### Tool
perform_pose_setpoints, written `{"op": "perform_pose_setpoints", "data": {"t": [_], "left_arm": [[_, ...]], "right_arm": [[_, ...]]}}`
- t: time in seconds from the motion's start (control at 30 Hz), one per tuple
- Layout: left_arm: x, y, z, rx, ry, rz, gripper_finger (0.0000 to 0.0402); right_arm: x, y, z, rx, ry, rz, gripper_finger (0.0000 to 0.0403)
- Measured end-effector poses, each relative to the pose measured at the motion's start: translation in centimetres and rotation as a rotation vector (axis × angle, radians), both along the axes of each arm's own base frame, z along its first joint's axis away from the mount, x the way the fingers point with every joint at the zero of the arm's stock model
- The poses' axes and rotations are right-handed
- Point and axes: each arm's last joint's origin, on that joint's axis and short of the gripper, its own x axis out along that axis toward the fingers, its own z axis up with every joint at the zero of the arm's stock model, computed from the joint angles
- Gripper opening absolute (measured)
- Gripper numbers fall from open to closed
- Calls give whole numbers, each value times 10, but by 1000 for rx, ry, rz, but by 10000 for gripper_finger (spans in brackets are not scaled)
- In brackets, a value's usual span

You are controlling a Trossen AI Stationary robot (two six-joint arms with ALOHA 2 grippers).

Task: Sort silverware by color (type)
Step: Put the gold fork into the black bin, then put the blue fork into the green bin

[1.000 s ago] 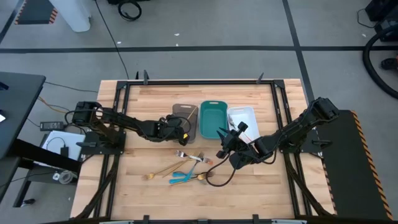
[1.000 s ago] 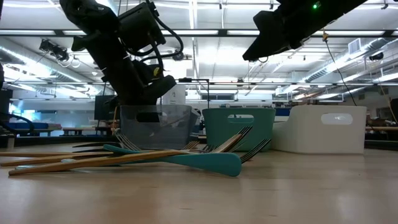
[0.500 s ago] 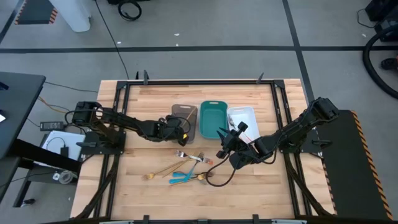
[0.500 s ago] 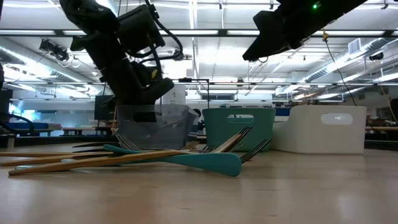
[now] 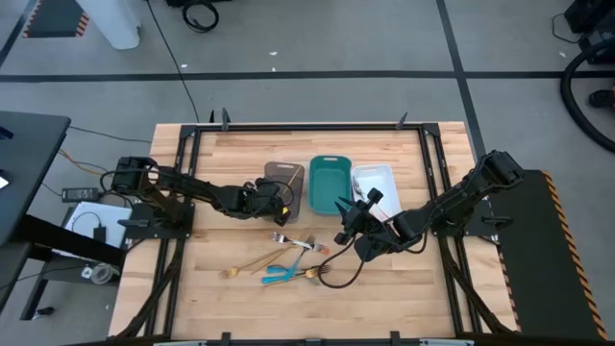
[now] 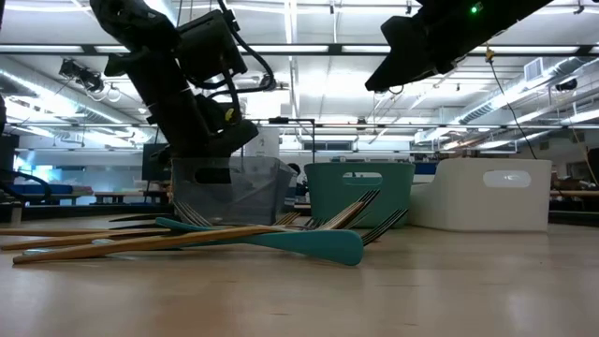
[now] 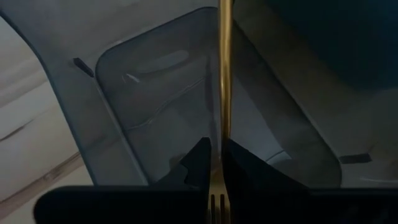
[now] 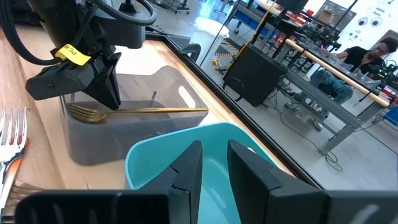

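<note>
My left gripper (image 5: 279,200) is just opening to let go of a gold fork (image 8: 143,111) and hangs inside the grey-brown tray (image 5: 285,178). Apart from a fork in the white tray, the rest of the silverware lies in a loose pile (image 5: 288,258) on the table near the front. It has gold pieces, blue-handled pieces (image 6: 281,241) and orange-handled forks (image 5: 307,243). My right gripper (image 5: 346,226) hovers beside the teal tray (image 5: 329,183). Its fingers stand a narrow gap apart (image 8: 214,168) and hold nothing. My left gripper is opening its two fingers around the gold fork at the neck just behind the tines (image 8: 99,112). The fingers come slanting down from above and lie across the fork. The fork is lowered and lies level inside the grey-brown tray. Its handle (image 7: 225,68) points away past the fingers.
Three trays stand in a row toward the table's far side: grey-brown, teal, and white (image 5: 377,179). Bare wood lies to the left, the right and in front of the pile. A black frame rail (image 5: 288,126) runs round the table. A person (image 8: 367,59) sits beyond the table.
My left gripper has drifted slightly toward the table's left, now letting go of the gold fork inside the grey-brown tray. My right gripper and the pile have kept still.
</note>
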Motion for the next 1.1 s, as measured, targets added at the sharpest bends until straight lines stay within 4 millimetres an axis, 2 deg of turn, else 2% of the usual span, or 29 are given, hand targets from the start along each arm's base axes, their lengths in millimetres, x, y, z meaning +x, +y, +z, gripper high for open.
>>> {"op": "perform_pose_setpoints", "data": {"t": [0.17,0.6,0.8,1.1], "left_arm": [[-1,0,-1,1,15,0,67],[-1,-1,-1,-5,29,-24,160],[-1,-1,0,3,36,-45,180],[11,-1,15,54,25,-133,188]], "right_arm": [[0,0,0,0,0,0,83],[0,0,0,5,0,4,83],[0,0,0,5,0,5,83],[0,0,0,6,0,5,83]]}}
